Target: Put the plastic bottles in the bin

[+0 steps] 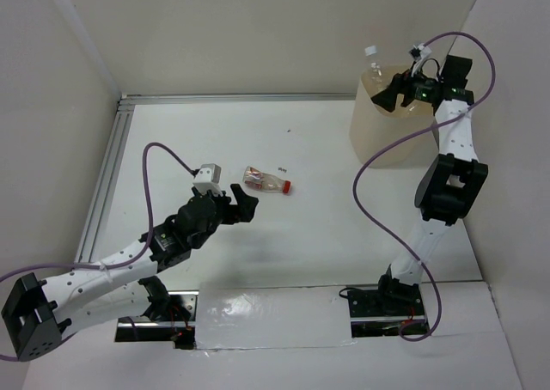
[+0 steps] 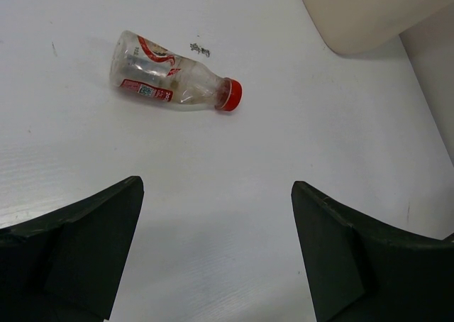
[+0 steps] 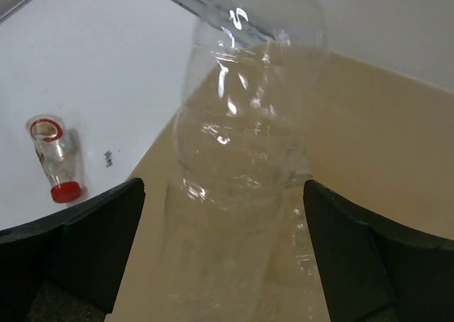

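A short clear bottle with a red cap and a red label (image 1: 265,180) lies on its side on the white table; it also shows in the left wrist view (image 2: 174,81) and the right wrist view (image 3: 55,159). My left gripper (image 1: 245,203) is open and empty, just short of it (image 2: 216,194). The cream bin (image 1: 387,128) stands at the far right. My right gripper (image 1: 387,100) is open above the bin's rim. A clear crinkled bottle (image 3: 241,137) with a white cap (image 1: 371,53) stands upright between its wide-apart jaws (image 3: 223,194), over the bin's opening. More clear bottles (image 3: 312,237) lie inside.
A small dark speck (image 2: 201,49) lies on the table beside the red-capped bottle. An aluminium rail (image 1: 107,175) runs along the table's left edge. White walls close in the left, back and right. The bin's corner (image 2: 369,10) shows in the left wrist view.
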{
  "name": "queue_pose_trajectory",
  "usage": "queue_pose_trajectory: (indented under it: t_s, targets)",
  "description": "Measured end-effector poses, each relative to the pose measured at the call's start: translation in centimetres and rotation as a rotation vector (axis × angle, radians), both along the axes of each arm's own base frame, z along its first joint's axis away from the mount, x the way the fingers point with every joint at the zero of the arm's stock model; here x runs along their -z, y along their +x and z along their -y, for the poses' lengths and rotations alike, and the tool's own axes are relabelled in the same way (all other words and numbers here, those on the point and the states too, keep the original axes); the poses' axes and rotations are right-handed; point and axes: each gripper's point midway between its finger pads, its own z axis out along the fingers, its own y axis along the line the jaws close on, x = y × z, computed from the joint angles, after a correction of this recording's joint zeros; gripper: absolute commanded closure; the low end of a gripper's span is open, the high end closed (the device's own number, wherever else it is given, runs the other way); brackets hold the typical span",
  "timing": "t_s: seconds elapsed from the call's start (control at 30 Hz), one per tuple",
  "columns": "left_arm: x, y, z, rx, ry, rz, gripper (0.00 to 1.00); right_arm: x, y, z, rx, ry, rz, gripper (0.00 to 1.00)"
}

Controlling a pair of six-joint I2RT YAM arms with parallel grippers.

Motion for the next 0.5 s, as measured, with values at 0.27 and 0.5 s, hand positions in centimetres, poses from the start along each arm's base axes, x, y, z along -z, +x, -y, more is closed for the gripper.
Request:
queue_pose_trajectory:
  t_s: [0.27, 0.5]
  targets:
    - [0.6, 0.2, 0.5, -0.014, -0.013, -0.039, 0.0, -2.0, -0.3, 1.9, 0.074, -0.069, 0.059, 0.0]
    - [1.1, 1.5, 2.3, -0.082, -0.052, -0.171, 0.0, -11.5, -2.8, 2.9, 0.163, -0.162, 0.285, 0.0]
